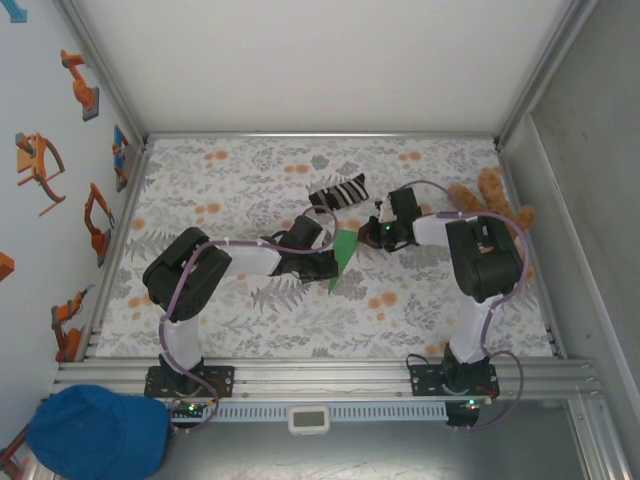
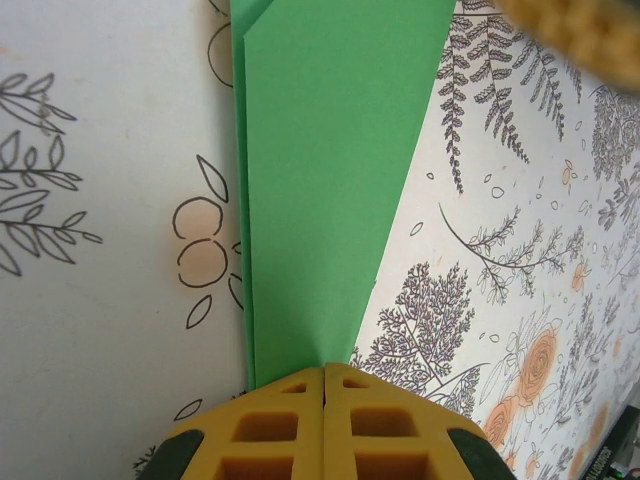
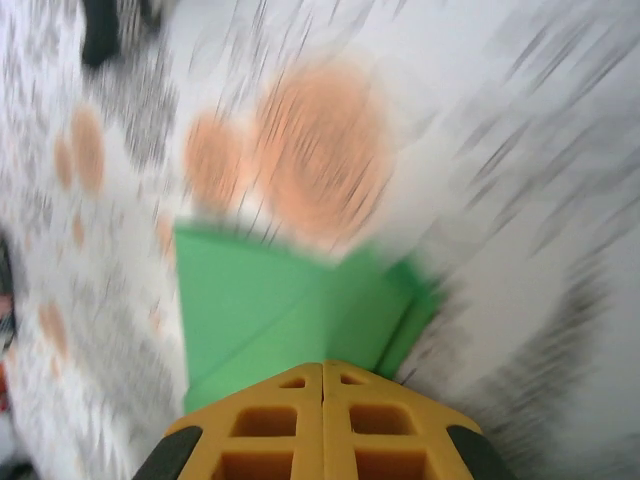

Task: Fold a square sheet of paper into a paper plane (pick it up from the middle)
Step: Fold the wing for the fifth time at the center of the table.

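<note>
yellow pads of my left gripper [image 2: 325,372] sit nearest the lens, pressed together with no gap, and the narrow end of the paper plane [image 2: 330,180] runs in between them. finding: left is pinched just short of the point. my right gripper [image 3: 323,368] is likewise closed tight on the wider, layered end, though that view is badly blurred. from above, the green dart hangs between my two wrists at mid-table, slanted. i cannot tell whether it rests on the floral cloth [image 1: 250,170] or just above it.

surroundings: striped sock [image 1: 340,192] near, beyond the paper; teddy bear [image 1: 490,200] well apart, at my right edge.

risks noted:
- both ends are clamped, so any pull apart could tear the sheet or drag the slim end out of the left pinch.
- pushing the wrists together would likely buckle the middle and set a false crease.
- the folded layers at the long edge look slightly offset; a twist between my wrists could splay them.
</note>
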`<control>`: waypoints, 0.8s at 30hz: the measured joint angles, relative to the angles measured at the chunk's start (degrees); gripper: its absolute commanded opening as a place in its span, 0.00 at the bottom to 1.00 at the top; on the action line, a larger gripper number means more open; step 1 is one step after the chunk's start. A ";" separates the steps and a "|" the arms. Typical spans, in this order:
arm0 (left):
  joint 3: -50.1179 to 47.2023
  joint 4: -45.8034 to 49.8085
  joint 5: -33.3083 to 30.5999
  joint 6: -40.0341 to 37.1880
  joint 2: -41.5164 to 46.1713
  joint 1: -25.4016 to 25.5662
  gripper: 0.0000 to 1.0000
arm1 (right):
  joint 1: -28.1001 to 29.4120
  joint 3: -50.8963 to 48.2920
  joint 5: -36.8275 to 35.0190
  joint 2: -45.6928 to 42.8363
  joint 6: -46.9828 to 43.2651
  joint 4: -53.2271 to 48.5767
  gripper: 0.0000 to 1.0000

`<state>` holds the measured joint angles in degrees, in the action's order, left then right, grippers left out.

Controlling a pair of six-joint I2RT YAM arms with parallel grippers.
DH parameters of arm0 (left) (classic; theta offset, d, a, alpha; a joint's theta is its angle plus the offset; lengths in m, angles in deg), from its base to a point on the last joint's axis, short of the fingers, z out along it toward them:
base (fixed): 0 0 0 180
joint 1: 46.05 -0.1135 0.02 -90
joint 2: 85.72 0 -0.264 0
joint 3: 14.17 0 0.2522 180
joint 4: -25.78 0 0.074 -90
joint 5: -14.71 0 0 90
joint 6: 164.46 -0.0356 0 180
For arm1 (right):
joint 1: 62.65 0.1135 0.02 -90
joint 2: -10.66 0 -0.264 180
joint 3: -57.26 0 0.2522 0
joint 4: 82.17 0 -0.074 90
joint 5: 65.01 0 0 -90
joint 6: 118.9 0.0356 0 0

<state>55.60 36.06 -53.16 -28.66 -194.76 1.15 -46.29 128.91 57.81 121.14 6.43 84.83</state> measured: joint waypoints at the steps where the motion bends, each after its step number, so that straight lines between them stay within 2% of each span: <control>1: -0.02 -0.07 0.00 0.00 0.00 0.00 0.00 | -1.01 1.11 -1.18 0.48 -0.35 -0.13 0.00; 4: -0.17 -0.15 0.28 -0.02 0.11 0.02 0.01 | -3.15 2.67 -3.17 0.81 -0.90 -0.98 0.00; 11: 3.85 5.81 1.86 -2.23 -0.52 0.11 0.17 | -4.17 3.04 -5.88 -6.93 -2.38 -7.43 0.01; 13: 5.70 7.32 2.21 -2.64 -0.55 -0.02 0.23 | -4.13 2.97 -6.73 -10.64 -2.45 -8.76 0.07; 19: 6.45 6.97 2.75 -2.25 4.83 -3.56 0.41 | -3.39 1.70 -12.31 -20.81 -2.29 -14.73 0.33; 24: 2.12 7.39 -0.04 -2.54 14.78 -9.29 0.54 | 1.16 1.97 -19.54 -23.45 -2.21 -21.77 0.40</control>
<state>57.72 43.44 -53.20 -31.19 -179.98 -8.14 -45.13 130.88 38.27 97.68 4.22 63.06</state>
